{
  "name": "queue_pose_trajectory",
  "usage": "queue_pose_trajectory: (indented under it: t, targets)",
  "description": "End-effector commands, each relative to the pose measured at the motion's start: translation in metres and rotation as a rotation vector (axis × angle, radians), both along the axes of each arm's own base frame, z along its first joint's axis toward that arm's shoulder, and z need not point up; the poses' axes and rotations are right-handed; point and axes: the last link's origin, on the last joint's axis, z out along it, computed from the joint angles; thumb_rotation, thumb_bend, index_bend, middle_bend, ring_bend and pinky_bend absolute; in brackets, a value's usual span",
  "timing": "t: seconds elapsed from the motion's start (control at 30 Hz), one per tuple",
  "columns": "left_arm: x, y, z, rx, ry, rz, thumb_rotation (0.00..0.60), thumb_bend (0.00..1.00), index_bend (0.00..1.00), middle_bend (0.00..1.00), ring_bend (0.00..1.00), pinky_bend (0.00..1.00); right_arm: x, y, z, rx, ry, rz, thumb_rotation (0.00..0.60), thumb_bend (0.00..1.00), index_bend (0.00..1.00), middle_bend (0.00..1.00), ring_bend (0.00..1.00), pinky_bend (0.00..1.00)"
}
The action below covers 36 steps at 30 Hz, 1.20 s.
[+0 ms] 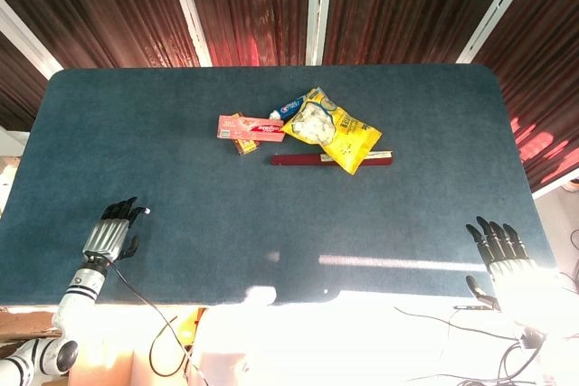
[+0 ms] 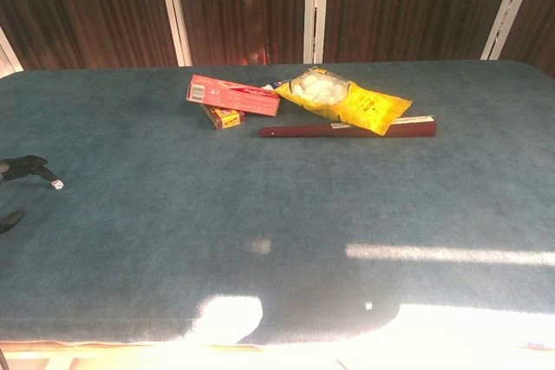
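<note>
Your left hand [image 1: 113, 228] rests open at the table's [image 1: 181, 133] near-left corner, your right hand [image 1: 502, 246] open at the near-right edge, both holding nothing. The yellow bag [image 1: 336, 129], red box [image 1: 251, 128] and dark stick [image 1: 312, 159] lie toward the far edge, well apart from both hands.

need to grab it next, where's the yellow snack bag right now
In the head view the yellow snack bag lies at the table's far middle, overlapping the dark red stick, just right of the red box.
</note>
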Motion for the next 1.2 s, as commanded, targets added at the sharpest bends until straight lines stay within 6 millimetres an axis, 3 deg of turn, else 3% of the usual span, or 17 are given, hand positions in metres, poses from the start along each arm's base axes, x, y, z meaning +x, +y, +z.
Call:
queue_pose_trajectory:
  t: [0.03, 0.6, 1.0, 1.2]
  targets:
    - [0.0, 0.0, -0.001, -0.002, -0.001, 0.0, 0.6, 0.55, 0.21, 0.0, 0.0, 0.09, 0.0, 0.0, 0.0, 0.0, -0.001, 0.0, 0.6, 0.29, 0.0, 0.0, 0.0, 0.0]
    - [0.0, -0.004, -0.005, -0.021, 0.004, 0.006, 0.6, 0.55, 0.21, 0.0, 0.0, 0.08, -0.002, 0.002, 0.004, -0.012, -0.005, 0.0, 0.6, 0.29, 0.0, 0.0, 0.0, 0.0]
    - [-0.002, -0.02, -0.004, -0.026, 0.002, 0.001, 0.6, 0.55, 0.21, 0.0, 0.0, 0.08, -0.001, 0.001, 0.002, -0.005, -0.003, -0.002, 0.6, 0.29, 0.0, 0.0, 0.0, 0.0]
    - [0.017, -0.042, 0.009, 0.036, -0.034, -0.119, 0.6, 0.55, 0.21, 0.0, 0.0, 0.08, -0.002, 0.001, 0.003, -0.005, -0.002, -0.004, 0.6, 0.29, 0.0, 0.0, 0.0, 0.0]
